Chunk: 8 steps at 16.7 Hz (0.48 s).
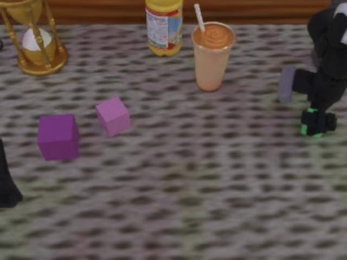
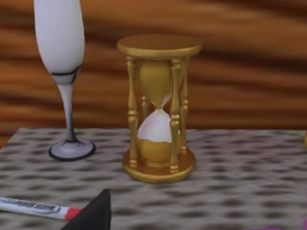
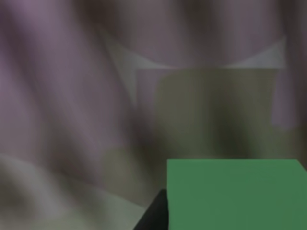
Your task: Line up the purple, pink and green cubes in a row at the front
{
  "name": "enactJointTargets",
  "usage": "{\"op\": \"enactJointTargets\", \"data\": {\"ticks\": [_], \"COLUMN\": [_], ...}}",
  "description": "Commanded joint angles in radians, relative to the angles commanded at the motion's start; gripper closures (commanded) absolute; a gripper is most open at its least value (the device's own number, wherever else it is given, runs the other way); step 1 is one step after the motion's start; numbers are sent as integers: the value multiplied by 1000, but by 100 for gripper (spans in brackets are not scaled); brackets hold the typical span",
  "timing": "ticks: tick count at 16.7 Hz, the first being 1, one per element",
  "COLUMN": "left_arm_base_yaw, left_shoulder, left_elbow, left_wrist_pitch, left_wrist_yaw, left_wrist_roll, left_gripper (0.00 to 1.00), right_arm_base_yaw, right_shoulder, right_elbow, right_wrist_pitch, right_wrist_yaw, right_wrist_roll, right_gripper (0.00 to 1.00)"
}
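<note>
I found no readable txt: label on yellow-capped bottle (image 1: 164,27) was just blurred print, and marker pen (image 2: 36,207) lettering couldn't be made out.

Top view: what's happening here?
The right gripper, at the table's right side, is closed on the green cube, which fills the lower right corner of its wrist view. The purple cube and pink cube sit close together but apart on the left. The left arm is parked at the left edge.

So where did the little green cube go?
The small mint green cube is at the top view's right side, gripped by the right gripper, right of the orange drink cup and far from the two purple cubes.
</note>
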Motion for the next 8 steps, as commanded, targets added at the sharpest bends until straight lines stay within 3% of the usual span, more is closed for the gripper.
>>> {"op": "enactJointTargets", "data": {"ticks": [8], "left_arm_base_yaw": [0], "left_shoulder": [0], "left_elbow": [0], "left_wrist_pitch": [0], "left_wrist_yaw": [0], "left_wrist_roll": [0], "left_gripper": [0], "right_arm_base_yaw": [0], "right_shoulder": [-42], "right_elbow": [-4], "right_wrist_pitch": [-35], "right_wrist_yaw": [-6], "right_wrist_roll": [20], "right_gripper": [100]}}
